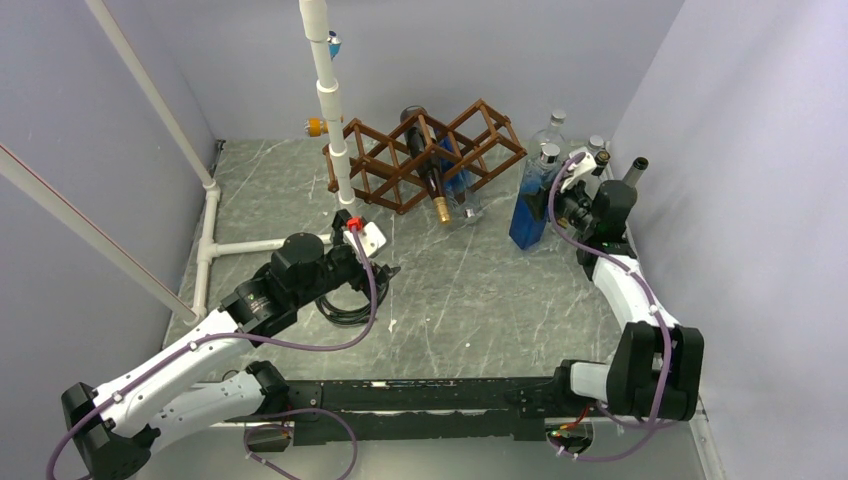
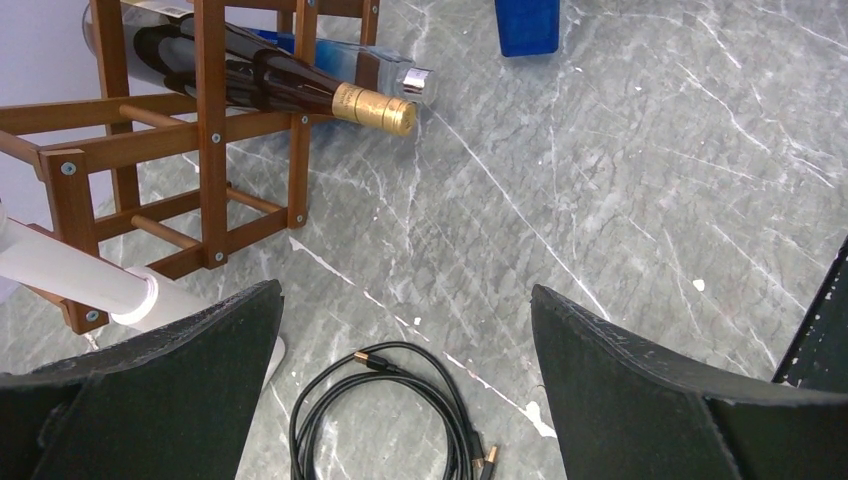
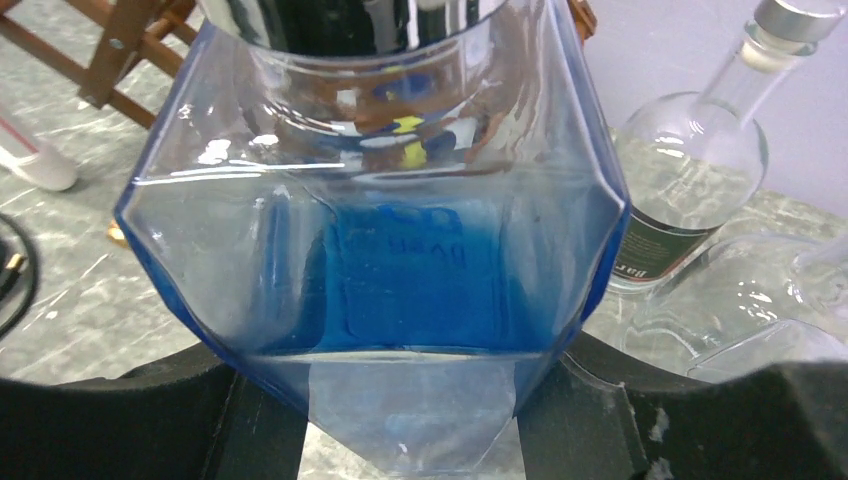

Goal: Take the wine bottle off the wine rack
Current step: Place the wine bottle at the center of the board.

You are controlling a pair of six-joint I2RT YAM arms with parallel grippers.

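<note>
Right jaws clamp blue bottle [image 3: 380,260] near wine rack [image 2: 210,150].

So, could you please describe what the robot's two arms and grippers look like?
Both the left arm and right arm have white shells, black joints and a looping purple cable. Their fingers are broad matte-black wedges. A red part sits on the left wrist.

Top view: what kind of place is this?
Probably a lab test cell, not a home: plain walls box in a marble-pattern tabletop, a white PVC pipe frame stands inside, and the wine rack and blue bottle look like props.
</note>
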